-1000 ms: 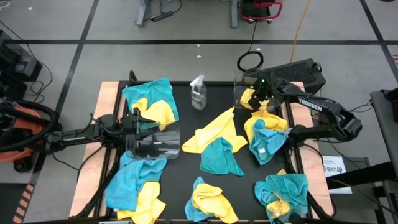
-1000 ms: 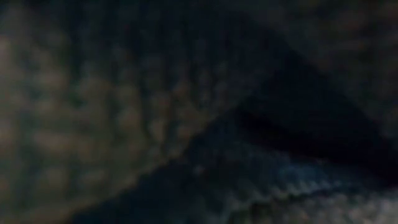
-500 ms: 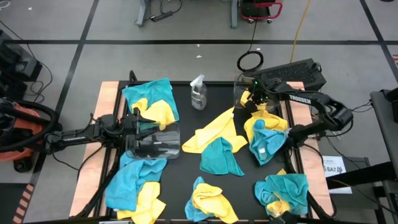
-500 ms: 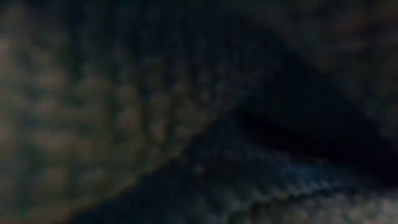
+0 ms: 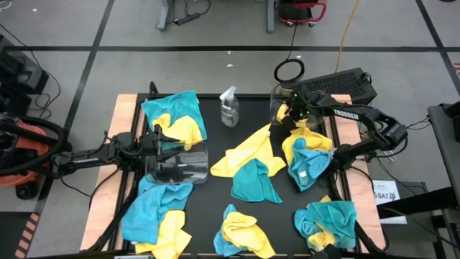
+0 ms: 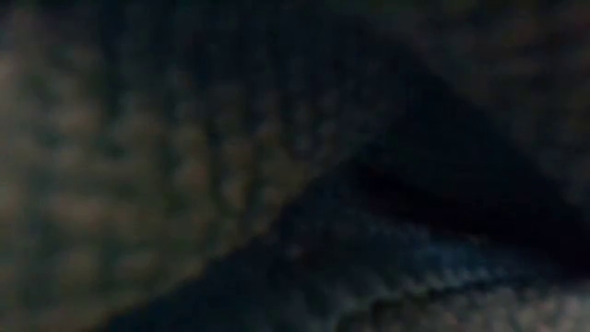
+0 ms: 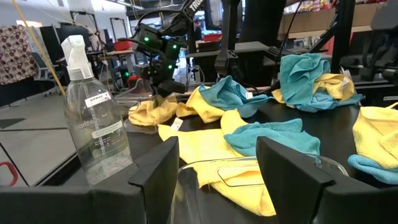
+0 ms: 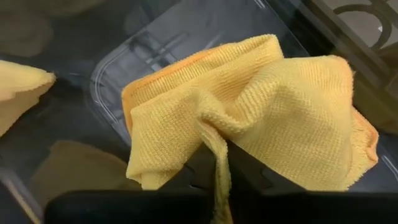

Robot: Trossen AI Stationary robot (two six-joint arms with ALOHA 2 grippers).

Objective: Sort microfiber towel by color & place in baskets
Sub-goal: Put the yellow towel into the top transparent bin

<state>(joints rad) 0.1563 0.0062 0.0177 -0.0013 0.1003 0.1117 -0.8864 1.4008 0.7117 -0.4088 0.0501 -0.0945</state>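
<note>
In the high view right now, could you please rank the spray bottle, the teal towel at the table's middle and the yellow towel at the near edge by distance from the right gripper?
From the right gripper, over the far-right basket:
1. Spray bottle, far edge, toward the left.
2. Teal towel, table's middle.
3. Yellow towel, near edge.

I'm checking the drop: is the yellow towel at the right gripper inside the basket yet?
Inside. The right wrist view shows the yellow towel bunched over the clear basket floor, a fold pinched at the right gripper.
</note>
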